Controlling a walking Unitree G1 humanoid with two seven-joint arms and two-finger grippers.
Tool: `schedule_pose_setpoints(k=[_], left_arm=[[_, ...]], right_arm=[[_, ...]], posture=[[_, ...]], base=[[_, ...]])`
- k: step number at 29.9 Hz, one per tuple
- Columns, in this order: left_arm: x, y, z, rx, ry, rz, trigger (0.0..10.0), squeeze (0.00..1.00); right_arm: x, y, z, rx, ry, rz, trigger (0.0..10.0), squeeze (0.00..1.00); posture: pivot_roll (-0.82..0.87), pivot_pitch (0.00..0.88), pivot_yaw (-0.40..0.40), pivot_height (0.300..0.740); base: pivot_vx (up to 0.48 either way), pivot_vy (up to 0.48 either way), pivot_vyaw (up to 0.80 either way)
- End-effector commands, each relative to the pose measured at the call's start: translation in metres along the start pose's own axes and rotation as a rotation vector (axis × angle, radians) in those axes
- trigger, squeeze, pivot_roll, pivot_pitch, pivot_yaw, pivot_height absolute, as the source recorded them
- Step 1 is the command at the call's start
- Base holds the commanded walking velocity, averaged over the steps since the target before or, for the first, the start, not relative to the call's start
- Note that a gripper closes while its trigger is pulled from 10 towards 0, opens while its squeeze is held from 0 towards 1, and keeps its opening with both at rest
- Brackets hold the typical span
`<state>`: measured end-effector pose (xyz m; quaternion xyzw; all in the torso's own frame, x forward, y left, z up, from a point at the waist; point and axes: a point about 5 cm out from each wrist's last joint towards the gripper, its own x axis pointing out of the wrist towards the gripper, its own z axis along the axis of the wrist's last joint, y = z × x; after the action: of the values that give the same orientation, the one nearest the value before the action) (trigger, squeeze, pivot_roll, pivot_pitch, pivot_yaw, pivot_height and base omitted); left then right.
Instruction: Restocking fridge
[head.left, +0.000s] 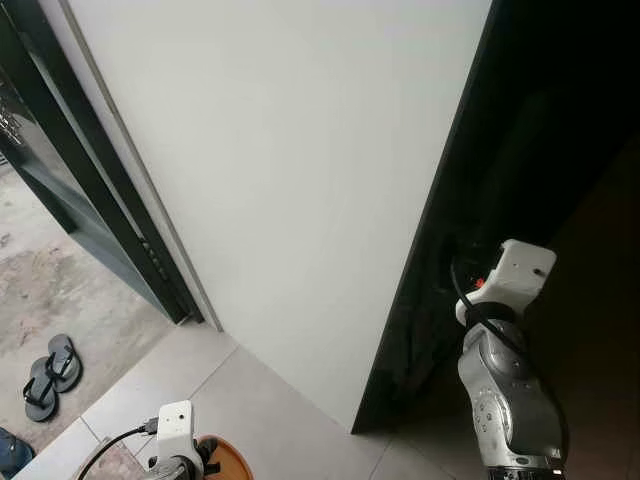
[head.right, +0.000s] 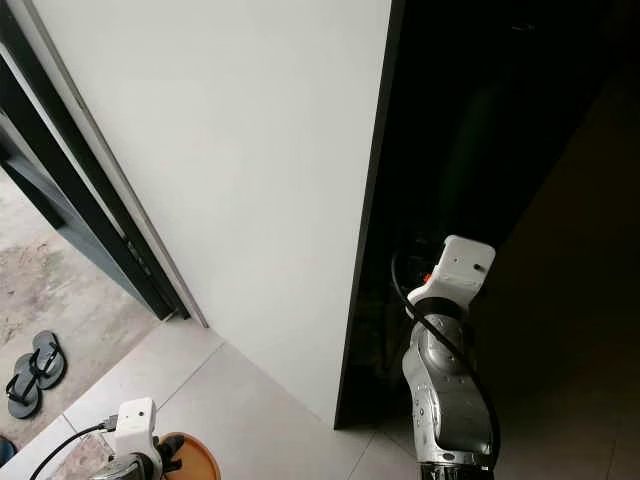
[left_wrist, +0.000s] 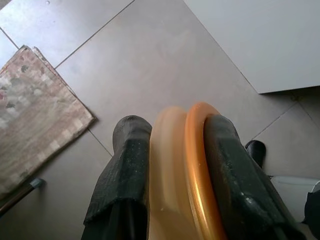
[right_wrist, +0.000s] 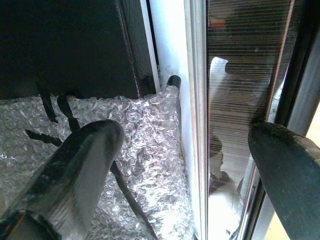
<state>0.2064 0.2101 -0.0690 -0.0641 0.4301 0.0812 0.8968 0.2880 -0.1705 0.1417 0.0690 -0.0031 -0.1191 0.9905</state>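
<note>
black fingers (left_wrist: 125, 170) around smooth orange rim (left_wrist: 197, 165)

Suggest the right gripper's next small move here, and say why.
Probably close the right gripper on the door edge and start pulling. Its fingers are spread wide with the edge and bubble wrap between them, gripping nothing yet. The left gripper is already shut on the orange plate, low over the floor tiles.

White wall (head.left: 290, 180); sandals (head.left: 50, 375); perhaps an orange plate (head.left: 222, 458).
</note>
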Motion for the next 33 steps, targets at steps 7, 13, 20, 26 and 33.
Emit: schedule_pose_setpoints(k=[7, 13, 20, 26, 33], left_arm=[[-0.001, 0.003, -0.007, 0.013, 0.031, 0.003, 10.0, 0.00], [-0.001, 0.003, -0.007, 0.030, 0.037, 0.005, 10.0, 0.00], [-0.001, 0.003, -0.007, 0.035, 0.040, 0.001, 10.0, 0.00], [-0.001, 0.003, -0.007, 0.038, 0.038, 0.000, 10.0, 0.00], [-0.001, 0.003, -0.007, 0.041, 0.037, 0.000, 10.0, 0.00]], right_arm=[[-0.001, 0.002, 0.004, 0.002, -0.005, 0.009, 10.0, 0.00], [0.000, 0.002, 0.004, 0.000, -0.003, 0.010, 10.0, 0.00], [0.005, -0.006, 0.007, -0.013, -0.016, -0.035, 10.0, 0.00], [0.011, -0.014, 0.010, -0.034, -0.023, -0.070, 10.0, 0.00], [0.014, -0.034, 0.013, -0.041, -0.025, -0.220, 10.0, 0.00]], posture=[[-0.03, 0.083, 0.015, 0.740], [-0.03, 0.083, 0.015, 0.740], [-0.03, 0.080, 0.016, 0.740], [-0.03, 0.074, 0.016, 0.740], [-0.03, 0.074, 0.016, 0.740]], base=[[-0.259, 0.000, 0.00], [-0.082, 0.000, 0.00], [0.000, 0.000, 0.00], [0.000, 0.000, 0.00], [0.000, 0.000, 0.00]])
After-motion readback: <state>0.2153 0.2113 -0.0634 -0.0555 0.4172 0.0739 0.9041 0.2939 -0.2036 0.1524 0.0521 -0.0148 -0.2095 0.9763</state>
